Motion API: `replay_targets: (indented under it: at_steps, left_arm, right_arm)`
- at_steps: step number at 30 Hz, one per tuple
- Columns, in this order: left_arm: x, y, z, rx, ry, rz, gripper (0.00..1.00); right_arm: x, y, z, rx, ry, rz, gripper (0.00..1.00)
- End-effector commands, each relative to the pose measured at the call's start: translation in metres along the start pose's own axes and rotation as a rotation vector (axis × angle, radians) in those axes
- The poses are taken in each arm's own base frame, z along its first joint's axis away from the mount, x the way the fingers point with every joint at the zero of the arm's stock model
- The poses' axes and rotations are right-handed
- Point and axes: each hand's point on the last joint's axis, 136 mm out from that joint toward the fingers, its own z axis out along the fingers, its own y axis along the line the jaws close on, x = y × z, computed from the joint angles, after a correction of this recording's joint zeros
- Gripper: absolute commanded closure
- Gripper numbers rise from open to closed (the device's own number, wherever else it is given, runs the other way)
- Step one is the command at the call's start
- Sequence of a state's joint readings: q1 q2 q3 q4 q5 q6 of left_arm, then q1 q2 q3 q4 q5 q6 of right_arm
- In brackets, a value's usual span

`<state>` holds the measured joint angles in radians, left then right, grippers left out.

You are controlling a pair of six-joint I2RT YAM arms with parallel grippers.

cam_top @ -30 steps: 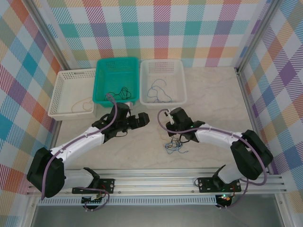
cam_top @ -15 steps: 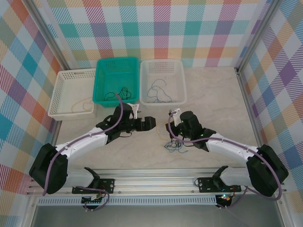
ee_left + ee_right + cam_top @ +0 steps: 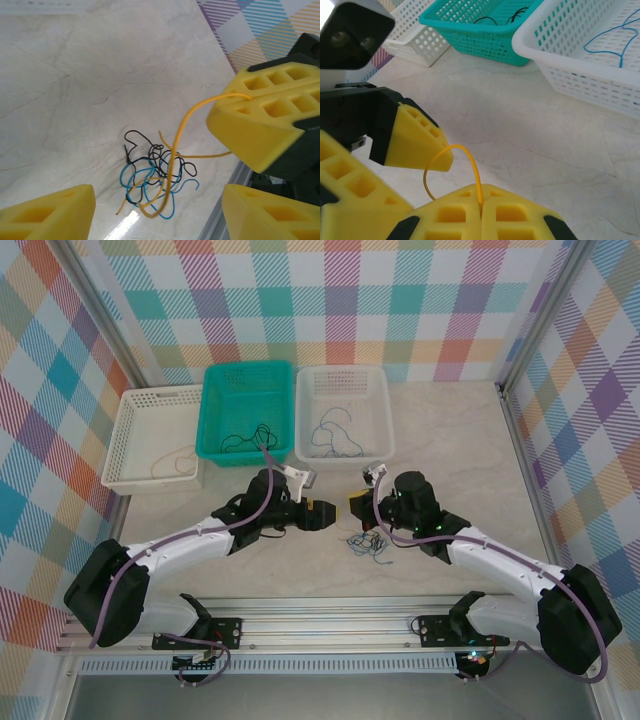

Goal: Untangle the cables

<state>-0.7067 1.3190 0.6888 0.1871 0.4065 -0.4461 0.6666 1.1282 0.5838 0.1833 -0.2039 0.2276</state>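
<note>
The cables (image 3: 367,542) lie in a small clump of blue, black and yellow wires on the table in front of the right arm. In the left wrist view the clump (image 3: 155,175) sits below and between my left gripper's (image 3: 157,215) wide-apart yellow fingers (image 3: 47,212), which touch nothing. My right gripper (image 3: 357,506) is shut on one yellow cable (image 3: 182,130), which arcs from its tip (image 3: 223,104) down into the clump. In the right wrist view that yellow cable (image 3: 475,170) loops out of the shut right gripper (image 3: 481,202). The left gripper (image 3: 326,512) faces it closely.
Three baskets stand at the back: a white one (image 3: 125,430) on the left, a teal one (image 3: 215,410) with black wires, and a white one (image 3: 385,410) with blue wire. The table's metal front rail (image 3: 330,615) runs near the clump.
The left gripper has moved right, toward the right gripper, and its jaws have narrowed somewhat. The right gripper has risen and raised the yellow cable from the clump.
</note>
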Motion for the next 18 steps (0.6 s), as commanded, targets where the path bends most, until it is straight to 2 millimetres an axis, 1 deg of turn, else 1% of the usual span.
replay_targets:
  at_steps: [1,5,8,11,14,15,16,18]
  left_arm:
    - [-0.014,-0.009,-0.004,0.011,-0.070,0.075,0.34]
    - [-0.015,-0.006,0.001,0.000,-0.052,0.071,0.39]
    - [-0.016,-0.004,0.005,-0.004,-0.055,0.059,0.48]
    - [-0.021,-0.001,0.004,-0.029,-0.079,0.039,0.61]
    - [-0.028,0.001,0.001,-0.057,-0.112,0.017,0.76]
    - [-0.030,0.001,0.000,-0.063,-0.120,0.012,0.80]
    - [-0.032,0.002,-0.002,-0.069,-0.129,0.002,0.85]
    - [-0.035,0.005,-0.005,-0.093,-0.146,-0.021,0.98]
  right_arm:
    - [-0.009,0.021,-0.003,-0.107,-0.008,0.000,1.00]
    - [-0.011,0.026,-0.001,-0.138,0.003,0.008,1.00]
    - [-0.014,0.031,-0.002,-0.159,0.000,0.009,1.00]
    - [-0.015,0.031,-0.002,-0.160,0.000,0.010,1.00]
    - [-0.014,0.029,-0.001,-0.147,0.004,0.015,1.00]
    - [-0.013,0.027,-0.001,-0.138,0.004,0.021,1.00]
    - [-0.013,0.024,-0.001,-0.124,0.003,0.026,0.97]
    - [-0.012,0.019,0.000,-0.092,-0.001,0.035,0.88]
